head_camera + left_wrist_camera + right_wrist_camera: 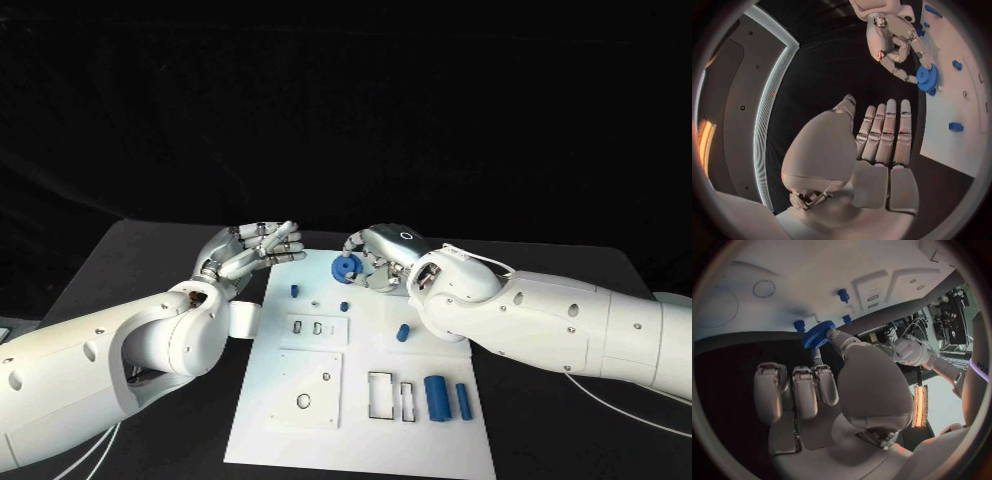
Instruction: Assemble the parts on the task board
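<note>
Right hand [378,262] pinching a small blue gear [345,267] between fingertips, hovering just over the far end of the white task board [368,420]. Same gear [818,334] visible from the right wrist, held at the fingertips with the board's face right behind it. Left hand [254,250] empty, fingers straight and side by side, parked by the board's far left corner and not touching anything.

Looks like the step in hand: seating that gear on a post or peg at the far end. Can't tell from here which exact spot is the target. A couple of small blue pegs [294,291] standing just nearer on the board, so likely one of those or a pin close by.

Tips for doing it well:
- Keep the gear's face flat to the board before lowering; a tilted bore will probably jam on the pin.
- Come straight down, slowly, then let go only once seated.
- Light pinch, since a squeeze might cock the gear sideways.
- Watch the neighbouring pegs, easy to knock over with the other fingers.
- Left hand could press the board's edge to stop sliding on the black counter [159,260].

Blue cylinders [436,399] near the front still loose, so plenty left to do.
</note>
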Robot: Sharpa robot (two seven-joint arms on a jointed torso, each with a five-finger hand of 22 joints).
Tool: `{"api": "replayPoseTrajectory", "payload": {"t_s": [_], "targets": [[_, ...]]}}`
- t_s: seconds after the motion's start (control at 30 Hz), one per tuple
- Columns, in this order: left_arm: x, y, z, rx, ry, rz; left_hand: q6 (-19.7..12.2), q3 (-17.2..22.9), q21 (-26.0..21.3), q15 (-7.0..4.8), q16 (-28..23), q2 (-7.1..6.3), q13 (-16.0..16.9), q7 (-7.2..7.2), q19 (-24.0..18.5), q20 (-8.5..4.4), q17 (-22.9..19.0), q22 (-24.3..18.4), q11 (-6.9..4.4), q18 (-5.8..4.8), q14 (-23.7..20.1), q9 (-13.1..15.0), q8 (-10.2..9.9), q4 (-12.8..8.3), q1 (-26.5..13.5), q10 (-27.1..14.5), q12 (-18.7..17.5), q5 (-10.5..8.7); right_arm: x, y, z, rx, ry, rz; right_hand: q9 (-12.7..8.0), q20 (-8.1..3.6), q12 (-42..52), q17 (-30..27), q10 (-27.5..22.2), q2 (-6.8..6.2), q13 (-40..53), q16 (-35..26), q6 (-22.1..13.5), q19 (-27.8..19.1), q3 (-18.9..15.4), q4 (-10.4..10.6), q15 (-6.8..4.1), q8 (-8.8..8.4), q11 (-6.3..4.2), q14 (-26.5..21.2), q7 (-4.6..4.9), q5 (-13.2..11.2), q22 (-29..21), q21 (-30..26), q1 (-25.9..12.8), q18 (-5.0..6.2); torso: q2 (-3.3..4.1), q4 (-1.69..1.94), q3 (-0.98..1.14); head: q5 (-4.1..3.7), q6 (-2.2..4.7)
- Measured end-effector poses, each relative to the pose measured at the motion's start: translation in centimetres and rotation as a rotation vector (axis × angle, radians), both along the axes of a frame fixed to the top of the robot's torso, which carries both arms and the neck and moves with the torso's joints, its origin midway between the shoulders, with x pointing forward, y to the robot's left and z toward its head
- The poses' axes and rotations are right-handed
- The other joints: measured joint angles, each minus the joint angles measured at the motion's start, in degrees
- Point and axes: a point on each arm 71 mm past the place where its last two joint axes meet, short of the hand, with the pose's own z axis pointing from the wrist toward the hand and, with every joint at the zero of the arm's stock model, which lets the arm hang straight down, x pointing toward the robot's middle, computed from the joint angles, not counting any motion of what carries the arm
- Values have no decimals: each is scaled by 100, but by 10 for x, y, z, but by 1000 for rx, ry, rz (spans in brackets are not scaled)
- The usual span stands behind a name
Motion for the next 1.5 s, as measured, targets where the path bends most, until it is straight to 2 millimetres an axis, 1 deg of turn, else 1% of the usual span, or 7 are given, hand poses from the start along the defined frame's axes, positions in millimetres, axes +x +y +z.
{"api": "replayPoseTrajectory", "payload": {"t_s": [0.3, 0.53, 0.77, 0.83, 1.07, 1.37, 1.5], "targets": [[0, 0, 0, 0, 0, -1, 0, 0, 0, 0, 0, 0, -5, 0, 0, 0, 0, 0, 0, 1, 0, 0, 0, 0, 0, 0, 0, 0, 6, 5, -9, -13, 8, -12, -10, 0, 0, 0, 0, -31, 0, 0, 47, 0, 28, 0, 0, -37, 0, 0, -47, -13, -1, 0, -31, 0, 3, -7, 10, 38, -21], [0, 0, 0, 0, 0, -1, 0, 0, 0, 0, 0, 0, -5, 0, 0, 0, -1, 1, 0, 0, 0, 1, 0, 0, 0, 0, 0, 0, 7, 8, -15, -19, 17, -14, -10, 0, 0, 0, 0, -39, 0, 0, 48, 0, 28, 1, 0, -29, 0, 0, -49, -14, -1, 0, -39, 0, 2, -22, 15, 64, -35], [0, -1, 0, -1, 0, -2, 0, 0, 0, 0, 0, 0, -5, 0, 0, 0, -1, 1, 0, 0, 0, 1, 0, 0, 0, 0, 0, 0, 9, 9, -18, -23, 21, -17, -10, 0, 0, 0, 0, -39, 0, 0, 49, -1, 59, 1, 0, -27, 0, 0, -48, -25, -2, 0, -39, 0, 1, -27, 17, 63, -32], [0, -1, 0, -1, 0, -2, 0, 0, 0, 0, 0, 0, -4, 0, 0, 0, -1, -1, 0, 0, 0, 1, -9, 0, 0, 0, -11, 0, 10, 10, -18, -22, 21, -16, -13, 0, 0, 0, 0, -76, 0, 0, 70, 0, 60, 1, 0, -26, 0, 0, -28, -55, -2, 0, -76, 0, 0, -26, 17, 58, -40], [0, 0, 0, 0, 1, -1, 0, 0, 0, 0, 0, 0, -4, 0, 0, 0, 5, -9, 0, 0, 0, 1, -21, 0, 0, 0, -23, 0, 11, 12, -22, -26, 27, -19, -30, 0, 0, -1, 0, -106, -1, 0, 70, -1, 78, 19, 0, -34, 0, 0, -27, -56, -2, 0, -106, 0, 0, -26, 16, 48, -55], [0, 0, 0, 0, 1, -1, 0, 0, 0, 0, 0, 0, -4, 0, 0, 0, 4, -9, 0, 0, 0, 1, -20, 0, 0, 0, -23, 0, 11, 13, -23, -24, 31, -16, -67, 1, -27, 4, 19, -225, -1, -1, -3, -2, 90, 51, 0, -177, 22, 0, 39, -197, -3, 0, -325, 1, 1, -26, 15, 44, -64], [1, 0, 0, 0, 1, 0, 0, 0, 0, 0, 0, 0, -4, 0, 0, 0, 4, -8, 0, 0, 0, 1, -20, 0, 0, 0, -23, 0, 11, 12, -26, -29, 44, -18, -101, 33, -68, 4, -12, -253, -1, -1, -121, -33, -45, 231, 0, -311, 52, 0, 57, -202, -3, -33, -624, 1, 2, -27, 14, 44, -66]]}}
